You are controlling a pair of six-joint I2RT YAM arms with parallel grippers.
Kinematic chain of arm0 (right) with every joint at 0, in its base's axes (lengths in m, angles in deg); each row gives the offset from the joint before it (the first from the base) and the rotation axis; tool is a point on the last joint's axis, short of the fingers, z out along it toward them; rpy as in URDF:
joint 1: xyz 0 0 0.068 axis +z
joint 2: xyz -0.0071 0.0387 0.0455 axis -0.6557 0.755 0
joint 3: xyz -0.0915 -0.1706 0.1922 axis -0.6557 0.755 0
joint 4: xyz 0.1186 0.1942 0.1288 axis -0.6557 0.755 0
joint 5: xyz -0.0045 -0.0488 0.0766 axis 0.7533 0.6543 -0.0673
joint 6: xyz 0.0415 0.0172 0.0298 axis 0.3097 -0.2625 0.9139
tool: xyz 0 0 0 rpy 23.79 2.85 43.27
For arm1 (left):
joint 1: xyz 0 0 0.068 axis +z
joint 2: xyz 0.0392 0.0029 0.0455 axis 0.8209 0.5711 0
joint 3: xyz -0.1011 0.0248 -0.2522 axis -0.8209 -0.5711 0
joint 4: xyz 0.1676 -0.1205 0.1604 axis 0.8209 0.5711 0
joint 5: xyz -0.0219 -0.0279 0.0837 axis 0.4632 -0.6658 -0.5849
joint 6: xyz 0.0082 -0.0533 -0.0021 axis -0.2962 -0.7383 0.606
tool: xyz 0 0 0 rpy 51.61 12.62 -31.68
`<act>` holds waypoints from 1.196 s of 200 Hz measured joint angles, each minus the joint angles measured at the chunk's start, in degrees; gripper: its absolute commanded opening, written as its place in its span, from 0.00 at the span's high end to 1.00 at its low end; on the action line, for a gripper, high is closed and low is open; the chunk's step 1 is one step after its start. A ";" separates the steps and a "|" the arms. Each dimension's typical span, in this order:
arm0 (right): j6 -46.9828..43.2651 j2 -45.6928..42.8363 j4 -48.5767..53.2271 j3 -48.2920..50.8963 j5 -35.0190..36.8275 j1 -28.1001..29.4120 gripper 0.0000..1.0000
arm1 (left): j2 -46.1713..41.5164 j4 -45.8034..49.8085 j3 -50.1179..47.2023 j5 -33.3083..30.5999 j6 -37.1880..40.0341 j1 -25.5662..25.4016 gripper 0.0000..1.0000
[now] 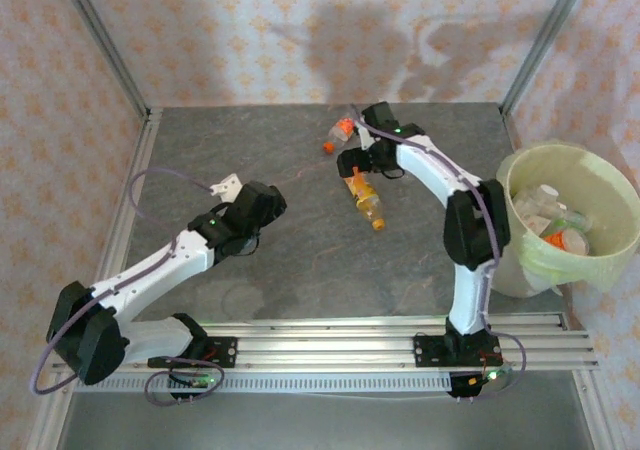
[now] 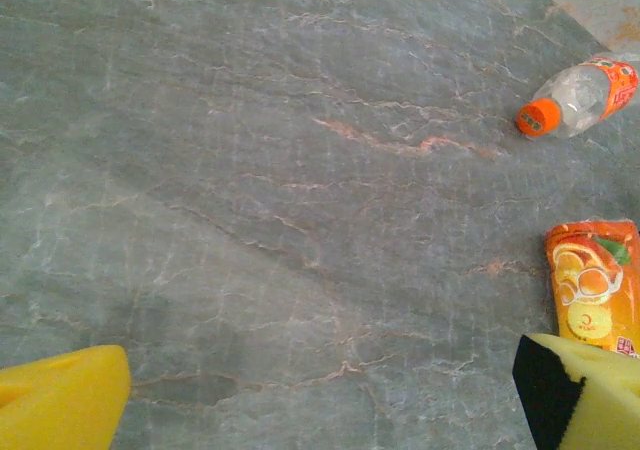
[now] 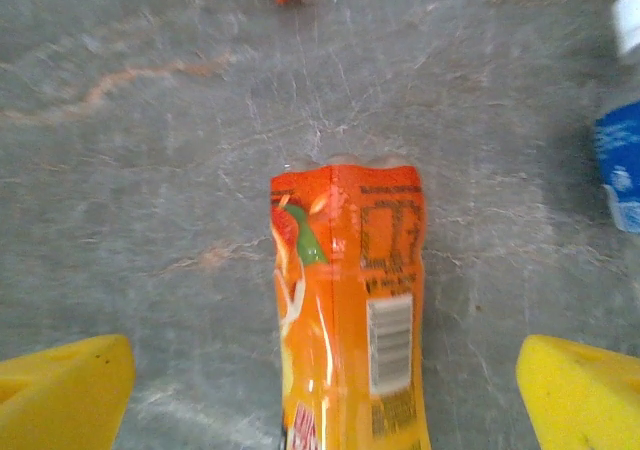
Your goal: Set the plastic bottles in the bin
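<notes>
Right wrist: right gripper [image 3: 320, 390] spread wide either side of orange bottle [image 3: 345, 300] on table [image 3: 150, 220], not clamped. Left gripper [image 2: 320, 400] spread too, empty. Blurry blue thing [image 3: 620, 165] nearby, maybe another bottle. Bin [image 1: 560, 150] far right.

Print on the orange bottle label [image 3: 350, 300] is too blurred to read.

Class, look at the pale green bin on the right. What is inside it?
Inside the bin sit a translucent bag liner and several clear plastic bottles, including an orange-marked bottle. Anything beneath that top layer is covered.
</notes>
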 measured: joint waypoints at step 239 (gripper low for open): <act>2.08 -14.84 -9.11 4.90 17.86 3.39 0.54 | -8.70 -1.97 -4.90 -1.99 4.28 0.02 0.00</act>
